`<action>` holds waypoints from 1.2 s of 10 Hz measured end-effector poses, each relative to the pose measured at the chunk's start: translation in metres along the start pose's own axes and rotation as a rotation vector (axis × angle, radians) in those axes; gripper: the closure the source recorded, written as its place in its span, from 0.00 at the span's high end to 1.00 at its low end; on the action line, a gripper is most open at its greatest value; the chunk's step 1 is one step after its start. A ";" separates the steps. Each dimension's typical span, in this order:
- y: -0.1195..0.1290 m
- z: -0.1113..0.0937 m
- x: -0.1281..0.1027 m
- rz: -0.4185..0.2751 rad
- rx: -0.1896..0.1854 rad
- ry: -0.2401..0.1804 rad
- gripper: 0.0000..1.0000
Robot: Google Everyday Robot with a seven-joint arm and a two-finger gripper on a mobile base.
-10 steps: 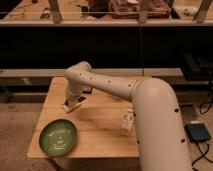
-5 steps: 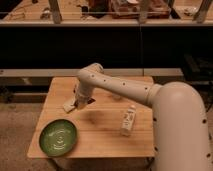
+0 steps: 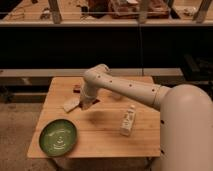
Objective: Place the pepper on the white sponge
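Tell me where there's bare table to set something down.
Bare wood lies between the green plate and the white carton, along the front edge. It is crowded around the gripper, which hangs beside the white sponge and dark block.

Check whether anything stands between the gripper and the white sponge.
Nothing visible does. The gripper hangs right at the edge of the white sponge. The brown block lies behind them, the green plate nearer the camera, the carton well off to the side. The pepper itself is not discernible.

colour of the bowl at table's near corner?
Green bowl, camera view; gripper beside the white sponge.
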 end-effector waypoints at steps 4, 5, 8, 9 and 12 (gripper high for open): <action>-0.059 0.025 -0.040 -0.129 -0.036 -0.043 0.12; -0.072 0.034 -0.050 -0.160 -0.047 -0.058 0.12; -0.086 0.062 -0.058 -0.197 -0.076 -0.084 0.12; -0.085 0.071 -0.058 -0.202 -0.086 -0.085 0.12; -0.082 0.078 -0.060 -0.219 -0.097 -0.077 0.14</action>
